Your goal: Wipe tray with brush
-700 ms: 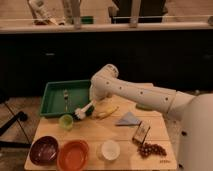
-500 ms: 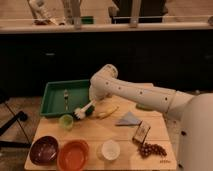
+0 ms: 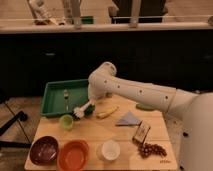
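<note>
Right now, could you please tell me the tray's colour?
The tray is green, in the camera view; the end effector holds the brush at its front rim.

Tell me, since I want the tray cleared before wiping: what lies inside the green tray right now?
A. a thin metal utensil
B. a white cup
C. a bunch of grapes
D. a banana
A: a thin metal utensil lies in the tray, while the gripper holds the brush at the tray's near right corner.

Tray [image 3: 52,94] rear left on table [image 3: 95,133], utensil [image 3: 66,96] inside; gripper [image 3: 91,104] at tray's right front corner, clasping brush [image 3: 80,111]; banana [image 3: 107,112] right of brush.
</note>
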